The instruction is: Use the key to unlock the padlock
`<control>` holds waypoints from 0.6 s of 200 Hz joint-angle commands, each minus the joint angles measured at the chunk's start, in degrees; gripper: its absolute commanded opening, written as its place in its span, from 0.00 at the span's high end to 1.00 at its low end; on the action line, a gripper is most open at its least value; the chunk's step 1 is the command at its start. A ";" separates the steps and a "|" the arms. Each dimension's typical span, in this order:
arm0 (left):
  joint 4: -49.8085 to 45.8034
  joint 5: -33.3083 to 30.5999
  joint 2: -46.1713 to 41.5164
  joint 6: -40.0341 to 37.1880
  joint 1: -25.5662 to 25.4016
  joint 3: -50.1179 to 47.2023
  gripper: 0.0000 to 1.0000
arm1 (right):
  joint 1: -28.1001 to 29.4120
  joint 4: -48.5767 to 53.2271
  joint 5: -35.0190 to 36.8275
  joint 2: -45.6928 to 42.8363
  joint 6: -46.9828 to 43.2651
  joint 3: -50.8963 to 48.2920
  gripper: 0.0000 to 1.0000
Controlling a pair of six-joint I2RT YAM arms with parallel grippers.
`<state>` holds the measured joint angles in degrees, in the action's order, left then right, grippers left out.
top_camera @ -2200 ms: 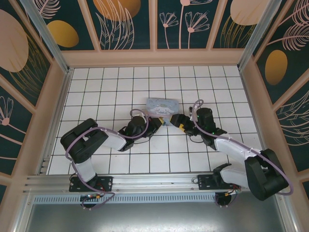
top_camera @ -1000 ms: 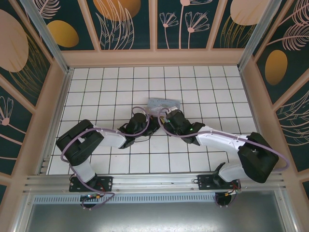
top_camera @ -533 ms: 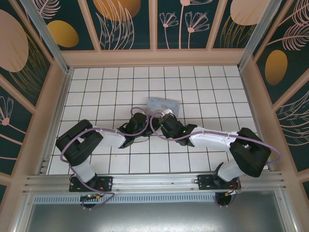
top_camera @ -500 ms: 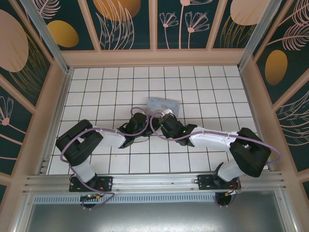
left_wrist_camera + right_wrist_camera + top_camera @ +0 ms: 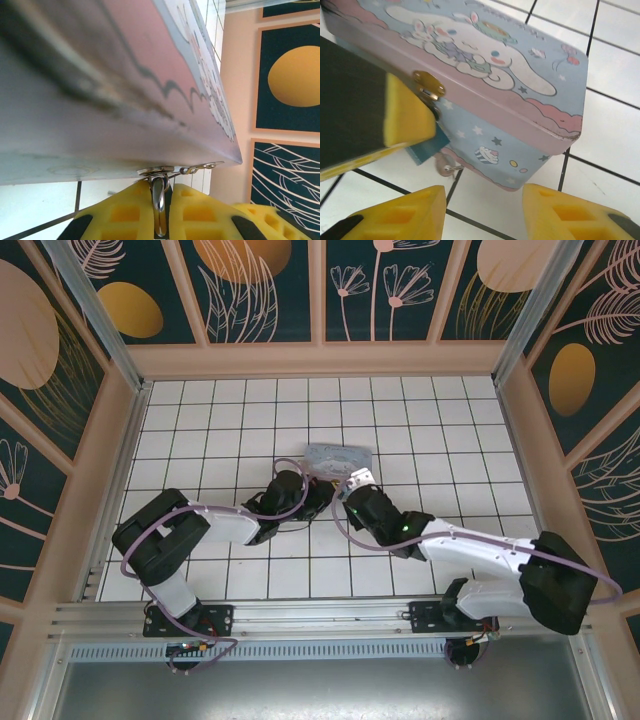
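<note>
Right wrist shows right fingers [image 5: 405,210] wide, teal padlock [image 5: 427,146]; left fingers [image 5: 200,212] clamp its shackle [image 5: 159,207].

Work surface: a flat table [image 5: 200,420] faced with square white tiles and dark grout lines, bordered left, right and rear by a pale wooden frame [image 5: 320,360]. One item rests directly on it: a pastel lavender-blue cartoon tin box [image 5: 338,455], base flat on the tiles near the middle of the field. The padlock [image 5: 427,147] hangs at the box's front latch [image 5: 427,85], low over a tile. Contact with the tile cannot be confirmed.
</note>
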<state>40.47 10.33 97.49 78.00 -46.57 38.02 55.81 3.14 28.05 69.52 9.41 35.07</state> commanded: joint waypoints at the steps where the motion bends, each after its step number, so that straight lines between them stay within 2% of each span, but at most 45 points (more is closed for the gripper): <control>1: 2.45 1.08 -1.86 -1.27 -0.01 1.87 1.00 | 1.15 -2.79 3.25 -0.30 -1.41 -1.45 0.55; 120: 0.06 3.04 -4.15 -3.34 2.46 1.23 1.00 | 4.57 -6.28 10.16 12.51 -4.49 2.72 0.55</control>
<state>39.59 11.86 95.55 76.49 -44.47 38.28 60.01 -0.25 34.92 80.58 6.35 36.18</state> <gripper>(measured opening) 0.114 0.446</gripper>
